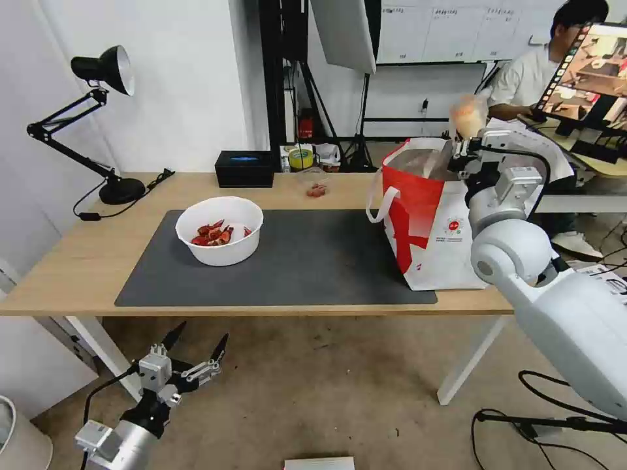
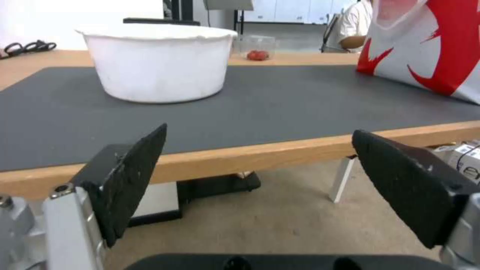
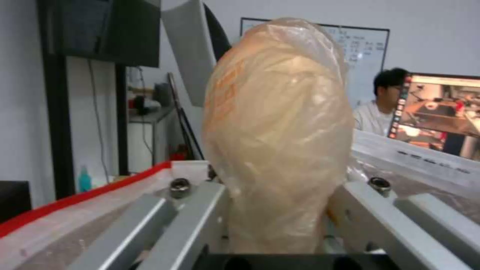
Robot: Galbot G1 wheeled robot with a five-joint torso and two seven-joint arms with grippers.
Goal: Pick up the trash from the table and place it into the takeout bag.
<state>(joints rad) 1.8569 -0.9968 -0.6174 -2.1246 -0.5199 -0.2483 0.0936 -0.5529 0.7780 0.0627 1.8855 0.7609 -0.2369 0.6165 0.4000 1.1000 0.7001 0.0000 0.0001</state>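
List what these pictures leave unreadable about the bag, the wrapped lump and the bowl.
- Takeout bag interior: head view, near wall and right gripper hide it.
- Beige plastic-wrapped lump: right wrist view, wrapping veils what's inside.
- White bowl: left wrist view, its wall hides the scraps.
- Bag logo: head view, too small.

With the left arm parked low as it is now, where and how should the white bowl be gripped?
Probably by the rim on its near side, coming from above. The white bowl stands upright on the grey mat, its wall looking too wide for the left gripper, whose jaws stand open in front of the table edge. One jaw inside, one outside the thin rim, clear of the red scraps.
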